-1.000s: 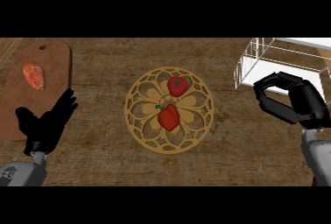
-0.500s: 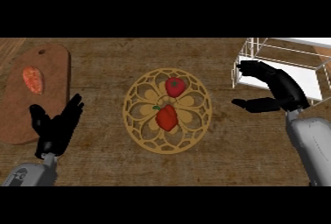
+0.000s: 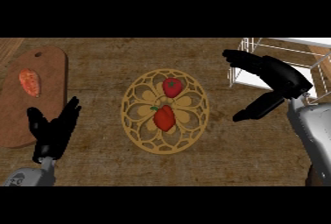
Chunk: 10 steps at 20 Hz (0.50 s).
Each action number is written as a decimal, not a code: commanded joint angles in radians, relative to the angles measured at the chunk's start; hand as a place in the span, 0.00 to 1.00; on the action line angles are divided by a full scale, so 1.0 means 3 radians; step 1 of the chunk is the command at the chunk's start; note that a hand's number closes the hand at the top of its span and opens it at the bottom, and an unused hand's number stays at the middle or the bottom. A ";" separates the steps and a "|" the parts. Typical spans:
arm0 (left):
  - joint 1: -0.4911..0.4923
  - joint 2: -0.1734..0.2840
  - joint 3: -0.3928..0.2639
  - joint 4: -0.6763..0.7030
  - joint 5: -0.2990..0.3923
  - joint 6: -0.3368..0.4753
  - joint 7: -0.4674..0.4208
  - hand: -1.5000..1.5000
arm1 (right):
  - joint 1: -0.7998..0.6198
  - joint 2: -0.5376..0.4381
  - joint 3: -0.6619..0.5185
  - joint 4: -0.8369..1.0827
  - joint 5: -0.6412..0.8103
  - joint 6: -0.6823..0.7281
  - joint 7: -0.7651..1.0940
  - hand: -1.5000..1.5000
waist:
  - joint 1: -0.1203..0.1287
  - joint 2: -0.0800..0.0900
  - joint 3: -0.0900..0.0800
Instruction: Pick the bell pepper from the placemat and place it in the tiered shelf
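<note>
Two red vegetables lie on the round placemat point(image 3: 138, 131) in the head view, our only view. We see the placemat as a tan openwork disc, a lattice of petal-shaped loops inside a ringed border, lying flat on the bench point(image 3: 97, 65), whose top is brown and mottled with a coarse, woven-looking grain.

We take the lower, longer piece to be the bell pepper point(image 3: 164, 118): glossy red, tapered, with a small green stem at its upper left end. Its long axis runs nearly up and down the view, stem end farther from us, narrow end nearer. Just beyond it, apart from it, sits a rounder red piece point(image 3: 172, 87) with a green top.

At the left lies a reddish-brown wooden cutting board point(image 3: 48, 78) with rounded corners and a small hole near its far end; an orange, speckled oblong point(image 3: 29, 82) rests on it. At the upper right stands the tiered shelf point(image 3: 249, 76), a white wire frame with a pale panel.

Our left robot hand point(image 3: 53, 131) rests at the lower left, fingers straight and spread, touching nothing. Our right robot hand point(image 3: 271, 76) is beside the shelf, fingers extended, thumb well apart, holding nothing.
</note>
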<state>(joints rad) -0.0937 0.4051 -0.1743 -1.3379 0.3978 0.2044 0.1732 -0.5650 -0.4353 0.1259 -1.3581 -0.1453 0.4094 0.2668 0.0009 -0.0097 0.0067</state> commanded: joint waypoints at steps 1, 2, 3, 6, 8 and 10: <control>0.0102 0.0000 -0.0057 0.0026 -0.0017 -0.0031 0.0162 0.50 | -0.0336 0.0149 0.0254 -0.0345 0.0048 -0.0073 0.0781 0.00 | 0.0006 0.0010 -0.0028; 0.0148 -0.0069 -0.0013 0.0186 0.0020 -0.0098 0.0009 0.50 | -0.0269 0.0211 0.0315 -0.0392 0.0092 -0.0143 0.0915 0.00 | -0.0009 0.0017 -0.0029; 0.0073 -0.0039 -0.0018 0.0130 0.0007 -0.0113 0.0082 0.50 | -0.0536 0.0232 0.0287 -0.0303 0.0095 -0.0155 0.1097 0.00 | 0.0015 0.0022 -0.0028; 0.0106 -0.0068 -0.0018 0.0112 -0.0047 -0.0061 0.0085 0.50 | -0.0595 0.0475 0.0501 -0.0292 0.0411 -0.0476 0.1439 0.00 | 0.0028 0.0027 -0.0027; 0.0149 0.0013 0.0040 0.0158 0.0018 -0.0216 0.0094 0.50 | -0.0834 0.0590 0.0492 -0.0284 0.0498 -0.0619 0.1705 0.00 | 0.0034 0.0026 -0.0027; 0.0073 -0.0098 -0.0007 0.0095 -0.0044 -0.0080 0.0196 0.50 | -0.0649 0.0488 0.0579 -0.0164 0.0713 -0.0534 0.1530 0.00 | 0.0019 0.0034 -0.0024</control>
<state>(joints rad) -0.0928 0.3995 -0.1573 -1.3364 0.3870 0.1779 0.1819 -0.7403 -0.2978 0.2674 -1.4393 -0.0102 0.2687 0.6828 0.0059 -0.0080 0.0068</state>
